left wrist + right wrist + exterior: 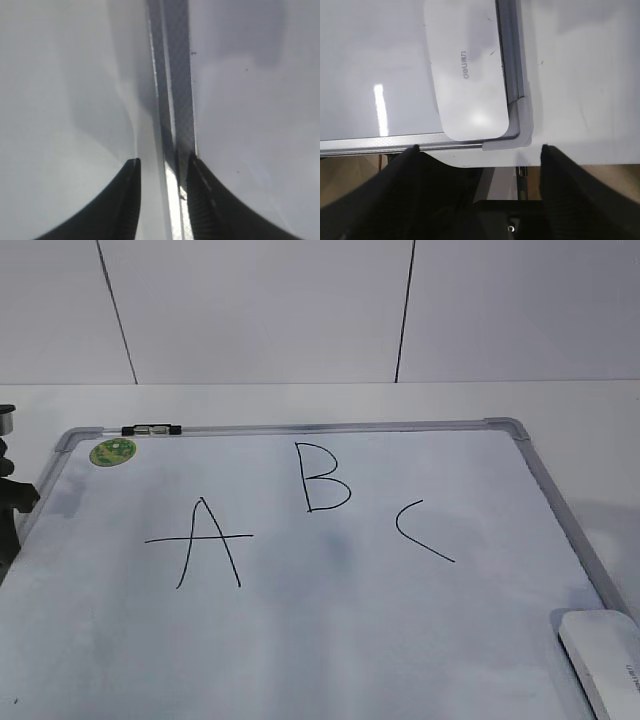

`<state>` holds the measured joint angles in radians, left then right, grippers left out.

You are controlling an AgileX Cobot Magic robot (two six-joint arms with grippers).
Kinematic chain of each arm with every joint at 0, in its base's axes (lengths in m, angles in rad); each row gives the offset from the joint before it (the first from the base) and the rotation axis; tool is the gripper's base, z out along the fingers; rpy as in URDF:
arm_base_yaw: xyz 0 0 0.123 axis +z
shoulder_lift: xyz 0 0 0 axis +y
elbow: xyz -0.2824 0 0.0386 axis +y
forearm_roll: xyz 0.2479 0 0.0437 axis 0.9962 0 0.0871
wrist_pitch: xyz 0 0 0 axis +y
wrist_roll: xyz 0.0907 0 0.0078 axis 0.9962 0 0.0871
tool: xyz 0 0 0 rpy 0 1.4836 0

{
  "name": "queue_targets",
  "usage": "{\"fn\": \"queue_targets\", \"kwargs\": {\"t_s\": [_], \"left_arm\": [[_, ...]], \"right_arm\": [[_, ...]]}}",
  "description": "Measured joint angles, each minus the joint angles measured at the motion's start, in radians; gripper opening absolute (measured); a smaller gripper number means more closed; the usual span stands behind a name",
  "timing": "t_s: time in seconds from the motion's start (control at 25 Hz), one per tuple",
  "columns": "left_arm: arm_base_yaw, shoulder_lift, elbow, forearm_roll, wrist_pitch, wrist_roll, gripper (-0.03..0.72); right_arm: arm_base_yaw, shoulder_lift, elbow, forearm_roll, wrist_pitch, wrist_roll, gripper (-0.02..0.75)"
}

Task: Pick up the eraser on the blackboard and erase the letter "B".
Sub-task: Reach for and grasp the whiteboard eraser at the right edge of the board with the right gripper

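Eraser [604,657] lies flat in the near right corner of the blackboard [330,640], long axis running near-to-far along the right frame, printed top up. Letter "B" [325,478] sits upright at far centre, between "A" [202,543] on the left and "C" [422,531] on the right. Green sticker [112,451] at far left corner. Left hand [161,172] fingers apart, over the left frame edge. Right hand [480,150] fingers wide apart, near the eraser's near end. White table [590,430], white wall behind.

Exterior looks down across the blackboard [330,640]; both wrists hover close above its frame
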<state>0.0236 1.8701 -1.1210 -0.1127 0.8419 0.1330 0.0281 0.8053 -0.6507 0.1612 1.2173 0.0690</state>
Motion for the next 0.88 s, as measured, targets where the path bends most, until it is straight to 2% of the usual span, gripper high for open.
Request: {"fn": "queue_targets", "kwargs": {"t_s": [0.2, 0.44, 0.52, 0.88], "left_arm": [[0.000, 0.000, 0.000, 0.000, 0.000, 0.000, 0.234], [0.000, 0.000, -0.002, -0.007, 0.002, 0.000, 0.077], [0.000, 0.000, -0.002, -0.014, 0.002, -0.002, 0.049], [0.000, 0.000, -0.002, -0.017, 0.003, -0.006, 0.044]], "right_arm": [[0.000, 0.000, 0.000, 0.000, 0.000, 0.000, 0.588], [0.000, 0.000, 0.000, 0.000, 0.000, 0.000, 0.588], [0.000, 0.000, 0.000, 0.000, 0.002, 0.000, 0.587], [0.000, 0.022, 0.000, -0.006, -0.005, 0.039, 0.590]]}}
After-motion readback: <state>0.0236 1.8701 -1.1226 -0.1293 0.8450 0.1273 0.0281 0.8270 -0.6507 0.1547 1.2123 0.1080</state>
